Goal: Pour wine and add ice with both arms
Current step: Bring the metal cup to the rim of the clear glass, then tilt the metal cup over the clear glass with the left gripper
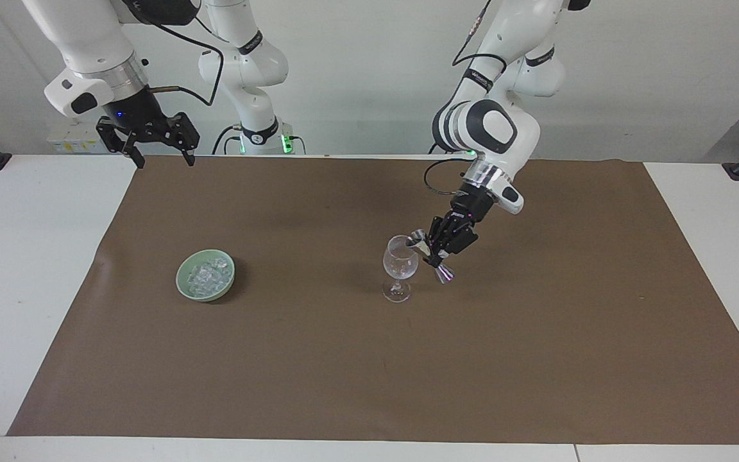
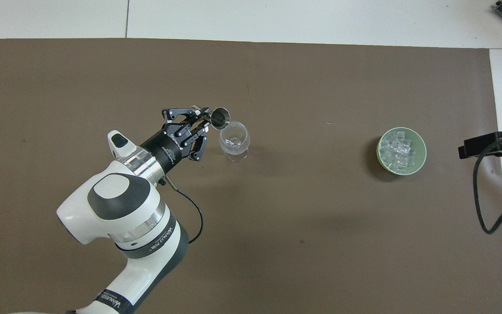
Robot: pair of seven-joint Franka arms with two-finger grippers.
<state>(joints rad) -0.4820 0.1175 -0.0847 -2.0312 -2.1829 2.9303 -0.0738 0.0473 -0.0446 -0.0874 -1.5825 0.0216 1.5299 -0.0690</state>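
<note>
**Jigger tipped at the glass rim, ice waiting in the bowl**

Left gripper (image 1: 439, 256) clamped tight on a small metal jigger (image 1: 430, 256), up in the air just beside the wine glass (image 1: 400, 266) on the side toward the left arm's end of the table. Jigger tilted, upper cup leaning in at the glass rim, lower cup pointing down and away; in the overhead view its open mouth (image 2: 220, 117) at about eleven o'clock from the glass bowl (image 2: 234, 141), overlapping the rim. Whether metal meets glass, impossible to tell.

Glass upright on the brown mat (image 1: 369, 372), a few clear pieces visible inside the bowl (liquid level not readable).

Ice (image 1: 207, 274) heaped in a pale green bowl (image 1: 185, 285), resting on the mat toward the right arm's end, well apart from the glass. Overhead: cubes (image 2: 400, 150) at roughly three o'clock from the glass, about level with it.

Right gripper (image 1: 154, 149) spread wide, nothing in it, waiting raised above the mat corner at the robots' edge of the table, at about eleven o'clock from the bowl in the facing view. Only a dark edge of it (image 2: 479, 145) seen from overhead.
</note>
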